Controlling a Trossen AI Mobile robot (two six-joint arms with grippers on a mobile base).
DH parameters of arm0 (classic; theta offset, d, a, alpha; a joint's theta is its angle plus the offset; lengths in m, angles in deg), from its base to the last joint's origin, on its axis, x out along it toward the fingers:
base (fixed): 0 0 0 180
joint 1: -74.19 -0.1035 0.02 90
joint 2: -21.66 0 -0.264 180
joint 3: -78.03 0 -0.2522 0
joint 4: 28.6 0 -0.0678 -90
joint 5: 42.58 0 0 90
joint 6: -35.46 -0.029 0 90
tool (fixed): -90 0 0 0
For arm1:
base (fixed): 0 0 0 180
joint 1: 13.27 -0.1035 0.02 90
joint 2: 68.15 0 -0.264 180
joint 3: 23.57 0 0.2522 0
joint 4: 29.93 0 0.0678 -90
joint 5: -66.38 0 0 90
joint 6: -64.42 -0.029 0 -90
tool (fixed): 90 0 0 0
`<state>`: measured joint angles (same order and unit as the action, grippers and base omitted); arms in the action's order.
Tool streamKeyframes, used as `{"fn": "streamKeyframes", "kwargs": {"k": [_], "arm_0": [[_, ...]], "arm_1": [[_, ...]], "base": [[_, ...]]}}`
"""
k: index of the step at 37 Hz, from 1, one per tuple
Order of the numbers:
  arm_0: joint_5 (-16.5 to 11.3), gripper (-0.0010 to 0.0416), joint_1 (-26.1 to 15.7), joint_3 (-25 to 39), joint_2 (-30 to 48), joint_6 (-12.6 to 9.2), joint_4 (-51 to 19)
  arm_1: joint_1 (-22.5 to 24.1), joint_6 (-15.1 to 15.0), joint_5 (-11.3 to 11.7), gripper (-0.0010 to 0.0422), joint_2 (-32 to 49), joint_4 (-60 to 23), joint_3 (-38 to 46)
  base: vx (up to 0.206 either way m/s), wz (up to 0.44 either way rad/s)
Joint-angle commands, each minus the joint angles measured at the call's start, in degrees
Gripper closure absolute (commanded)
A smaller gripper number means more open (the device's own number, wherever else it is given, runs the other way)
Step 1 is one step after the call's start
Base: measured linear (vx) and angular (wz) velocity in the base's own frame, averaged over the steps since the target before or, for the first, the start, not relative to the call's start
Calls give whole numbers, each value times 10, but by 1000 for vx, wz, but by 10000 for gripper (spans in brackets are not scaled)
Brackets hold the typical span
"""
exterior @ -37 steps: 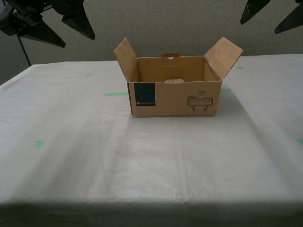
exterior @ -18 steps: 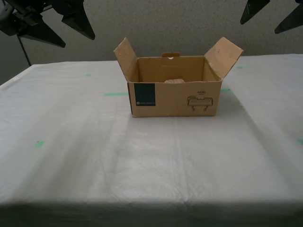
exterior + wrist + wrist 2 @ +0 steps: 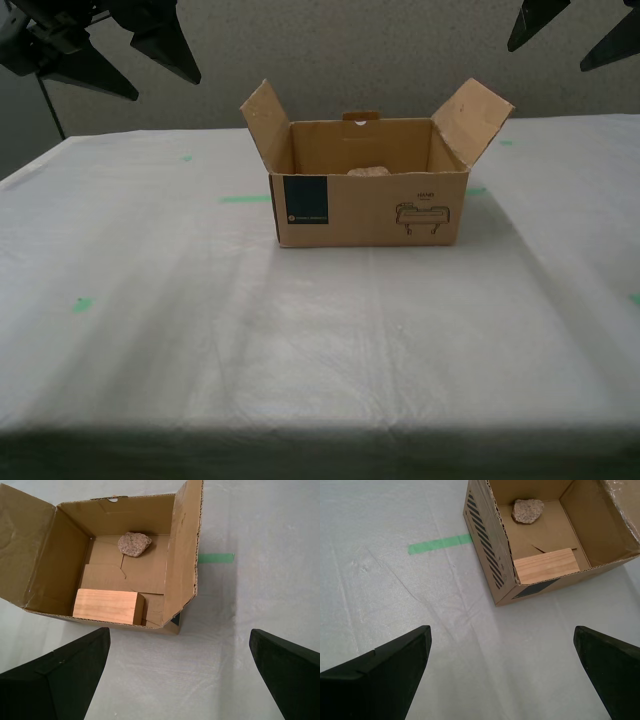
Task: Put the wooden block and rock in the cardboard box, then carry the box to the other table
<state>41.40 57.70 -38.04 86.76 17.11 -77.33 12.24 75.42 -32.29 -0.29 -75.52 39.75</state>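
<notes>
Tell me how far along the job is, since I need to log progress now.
Loading looks done: the wooden block and the rock both lie inside the cardboard box. The carry looks done too, since the box stands on the white-cloth table with green tape marks. Nothing is in hand: my first pincer and my second pincer are open, clear of the box. Nothing visible remains.

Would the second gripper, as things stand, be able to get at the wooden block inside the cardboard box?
Probably yes: my second gripper is open, the cardboard box has its flaps up, and nothing covers the wooden block.
</notes>
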Motion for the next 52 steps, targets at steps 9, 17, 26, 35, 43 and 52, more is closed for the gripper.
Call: {"fn": "streamKeyframes", "kwargs": {"k": [9, 17, 26, 35, 43, 52], "arm_0": [[1, 18, -1, 0, 0, -1, 1], [1, 18, -1, 0, 0, -1, 1], [1, 18, -1, 0, 0, -1, 1], [1, 18, -1, 0, 0, -1, 1], [1, 18, -1, 0, 0, -1, 2], [1, 18, -1, 0, 0, -1, 2]], "arm_1": [[0, -1, 0, 23, 0, 1, 0], [0, -1, 0, 23, 0, 1, 0], [0, -1, 0, 23, 0, 1, 0], [0, -1, 0, 23, 0, 1, 0], [0, -1, 0, 23, 0, 1, 0], [0, -1, 0, 23, 0, 1, 0]], "base": [[0, 0], [0, 0], [0, 0], [0, 0], [0, 0], [0, 0]]}}
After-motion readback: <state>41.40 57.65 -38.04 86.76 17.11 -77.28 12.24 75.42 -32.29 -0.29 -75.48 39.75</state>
